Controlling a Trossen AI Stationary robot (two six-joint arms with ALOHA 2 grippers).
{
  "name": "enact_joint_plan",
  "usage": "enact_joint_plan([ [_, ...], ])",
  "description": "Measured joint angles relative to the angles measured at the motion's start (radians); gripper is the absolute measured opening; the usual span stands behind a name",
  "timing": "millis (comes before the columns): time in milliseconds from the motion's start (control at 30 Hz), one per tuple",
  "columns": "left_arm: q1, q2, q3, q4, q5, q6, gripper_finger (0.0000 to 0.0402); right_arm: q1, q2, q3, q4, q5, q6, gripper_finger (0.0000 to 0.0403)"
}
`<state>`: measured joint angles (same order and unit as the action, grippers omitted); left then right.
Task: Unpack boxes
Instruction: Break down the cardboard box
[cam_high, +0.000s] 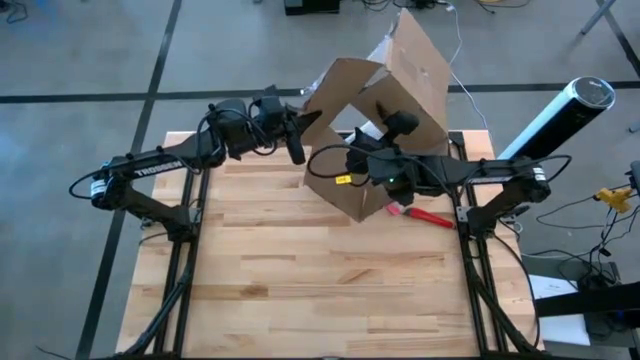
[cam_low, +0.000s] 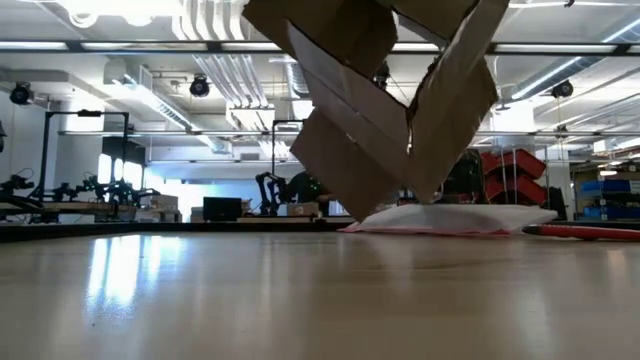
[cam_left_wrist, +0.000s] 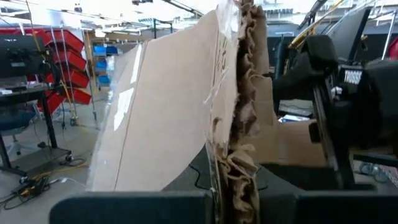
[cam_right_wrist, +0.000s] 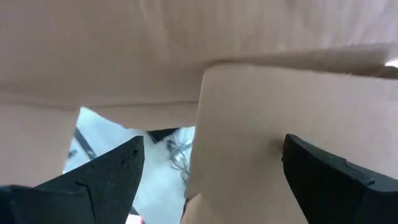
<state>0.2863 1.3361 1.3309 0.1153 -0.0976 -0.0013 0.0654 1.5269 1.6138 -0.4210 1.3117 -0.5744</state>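
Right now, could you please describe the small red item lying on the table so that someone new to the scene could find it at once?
Start at the wooden butcher-block table and find the big brown corrugated cardboard box, tilted up between the two arms. Just beside the box's lower corner, on the right arm's side, lies a slim red tool-like object flat on the wood. It is the only bright red thing on the table; what it is exactly cannot be told.

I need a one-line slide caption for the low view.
Tilted cardboard box raised off the table, a flat pouch lying beneath it.
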Motion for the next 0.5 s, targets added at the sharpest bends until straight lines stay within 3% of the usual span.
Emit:
enact_joint_plan([
  [233, 0.000, 0.000, 0.050, -0.012, 0.000, 0.000, 0.0000, 0.000, 0.021, 0.000, 0.003, 0.027, -0.014, 0.0344],
  [500, 0.000, 0.000, 0.065, -0.031, 0.017, -0.030, 0.0000, -0.015, 0.034, 0.000, 0.002, 0.141, -0.091, 0.0344],
])
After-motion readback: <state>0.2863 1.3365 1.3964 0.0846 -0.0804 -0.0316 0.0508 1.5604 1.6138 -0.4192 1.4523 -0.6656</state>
